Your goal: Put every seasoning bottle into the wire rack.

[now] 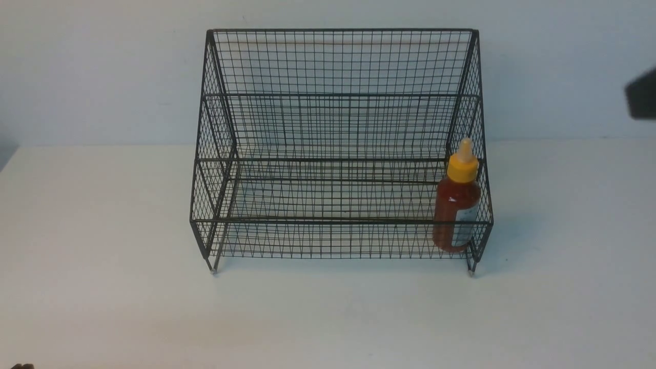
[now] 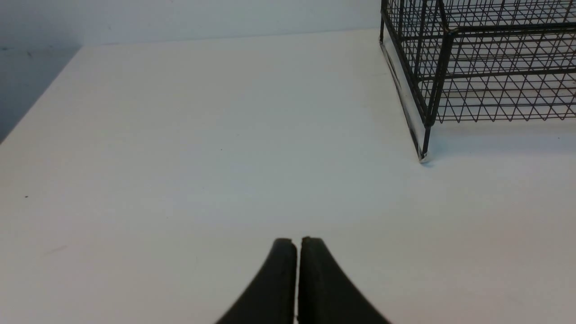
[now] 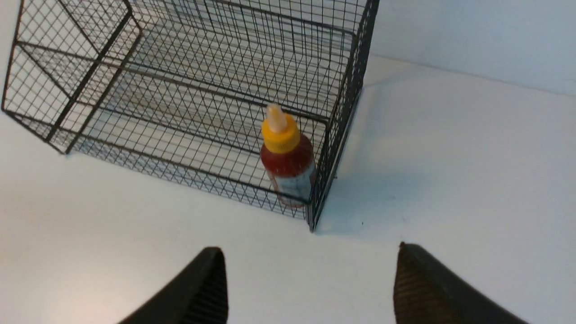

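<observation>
Bottle [image 1: 457, 205] stands upright in the bottom tier of the rack [image 1: 338, 95], tight against its right end. The right gripper [image 3: 310, 279], jaws apart and empty, hangs nearby; a careless swing could clip the mesh and topple it. The left gripper [image 2: 297, 256] sits closed.

The front view looks forward and a little down, from some way back, over the white counter [image 1: 102, 256] to the wall [image 1: 102, 66], with the whole rack [image 1: 338, 95] in its middle. The left wrist view sits low, near the counter, looks past the left pincer [image 2: 297, 240] and catches only the rack's left front corner. The right wrist view looks down from higher, over the right pincer [image 3: 309, 247], at the right front corner with the bottle [image 3: 288, 157]. All three views share the rack.
</observation>
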### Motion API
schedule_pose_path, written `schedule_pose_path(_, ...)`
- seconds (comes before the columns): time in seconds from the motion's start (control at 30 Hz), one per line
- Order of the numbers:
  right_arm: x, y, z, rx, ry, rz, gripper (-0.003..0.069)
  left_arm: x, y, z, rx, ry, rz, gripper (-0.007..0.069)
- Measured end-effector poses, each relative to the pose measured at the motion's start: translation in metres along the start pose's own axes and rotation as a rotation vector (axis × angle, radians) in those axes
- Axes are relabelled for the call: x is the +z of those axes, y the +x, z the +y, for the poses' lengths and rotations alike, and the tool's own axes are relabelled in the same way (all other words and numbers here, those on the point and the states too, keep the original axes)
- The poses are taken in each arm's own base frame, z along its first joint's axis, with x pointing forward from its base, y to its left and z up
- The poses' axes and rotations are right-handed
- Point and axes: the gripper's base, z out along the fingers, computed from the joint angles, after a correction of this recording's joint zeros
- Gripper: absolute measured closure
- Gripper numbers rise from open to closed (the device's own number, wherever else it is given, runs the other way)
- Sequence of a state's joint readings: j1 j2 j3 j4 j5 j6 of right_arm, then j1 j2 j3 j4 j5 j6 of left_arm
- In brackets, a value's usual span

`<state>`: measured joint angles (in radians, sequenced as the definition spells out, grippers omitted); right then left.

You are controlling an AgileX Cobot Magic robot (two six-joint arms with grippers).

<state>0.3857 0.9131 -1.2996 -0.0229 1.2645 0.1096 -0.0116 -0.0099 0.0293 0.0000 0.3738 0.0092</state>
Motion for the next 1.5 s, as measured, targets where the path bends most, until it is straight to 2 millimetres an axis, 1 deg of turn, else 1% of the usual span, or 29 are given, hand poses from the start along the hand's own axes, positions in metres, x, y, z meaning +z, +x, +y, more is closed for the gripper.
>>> schedule_pose_path(0.03,-0.001,0.012,-0.001,0.003,0.000,0.011,0.0280,0.000,0.000,0.000,0.000,0.000,0.000,0.0629)
schedule_pose_path(0.1,-0.008,0.042,-0.004,0.017,-0.005,0.007,0.0352,0.000,0.000,0.000,-0.006,0.002,0.000,0.0629)
schedule_pose_path(0.13,-0.010,0.063,-0.005,0.027,-0.013,-0.006,0.0407,0.000,0.000,0.000,0.000,0.000,0.000,0.0629)
schedule_pose_path(0.17,-0.010,0.065,-0.005,0.030,-0.016,-0.019,0.0417,0.000,0.000,0.000,-0.006,0.002,0.000,0.0629)
schedule_pose_path(0.2,-0.007,0.087,-0.006,0.039,-0.029,-0.064,0.0485,0.000,0.000,0.000,0.000,0.000,0.000,0.0629)
schedule_pose_path(0.27,-0.001,0.112,-0.008,0.039,-0.041,-0.155,0.0585,0.000,0.000,0.000,0.000,0.000,0.000,0.0629)
schedule_pose_path(0.3,0.009,0.124,-0.009,0.038,-0.047,-0.201,0.0621,0.000,0.000,0.000,0.000,0.000,0.000,0.0629)
schedule_pose_path(0.33,0.014,0.134,-0.010,0.037,-0.050,-0.226,0.0640,0.000,0.000,0.000,0.000,0.000,0.000,0.0629)
schedule_pose_path(0.37,0.016,0.134,-0.010,0.035,-0.052,-0.248,0.0643,0.000,0.000,0.000,0.000,0.000,0.000,0.0629)
schedule_pose_path(0.43,0.034,0.156,-0.011,0.035,-0.068,-0.377,0.0669,0.000,0.000,0.000,0.000,0.000,0.000,0.0629)
schedule_pose_path(0.47,0.038,0.161,-0.011,0.034,-0.071,-0.395,0.0671,0.000,0.000,0.000,0.000,0.000,0.000,0.0629)
schedule_pose_path(0.5,0.039,0.161,-0.011,0.035,-0.073,-0.414,0.0671,0.000,0.000,0.000,0.000,0.000,0.000,0.0629)
schedule_pose_path(0.57,0.045,0.168,-0.011,0.035,-0.083,-0.492,0.0673,0.000,0.000,0.000,0.000,0.000,0.000,0.0629)
schedule_pose_path(0.67,0.050,0.171,-0.011,0.035,-0.088,-0.529,0.0673,0.000,0.000,0.000,0.000,0.000,0.000,0.0629)
schedule_pose_path(1.0,0.063,0.184,-0.012,0.038,-0.082,-0.465,0.0673,0.000,0.000,0.000,0.000,0.000,0.000,0.0629)
schedule_pose_path(1.37,0.064,0.184,-0.013,-0.011,-0.050,-0.460,0.0673,0.000,0.000,0.000,0.000,0.000,0.000,0.0629)
schedule_pose_path(1.47,0.066,0.188,-0.014,-0.032,-0.038,-0.462,0.0673,0.000,0.000,0.000,0.000,0.000,0.000,0.0629)
schedule_pose_path(1.5,0.067,0.193,-0.015,-0.045,-0.028,-0.467,0.0673,0.000,0.000,0.000,0.000,0.000,0.000,0.0629)
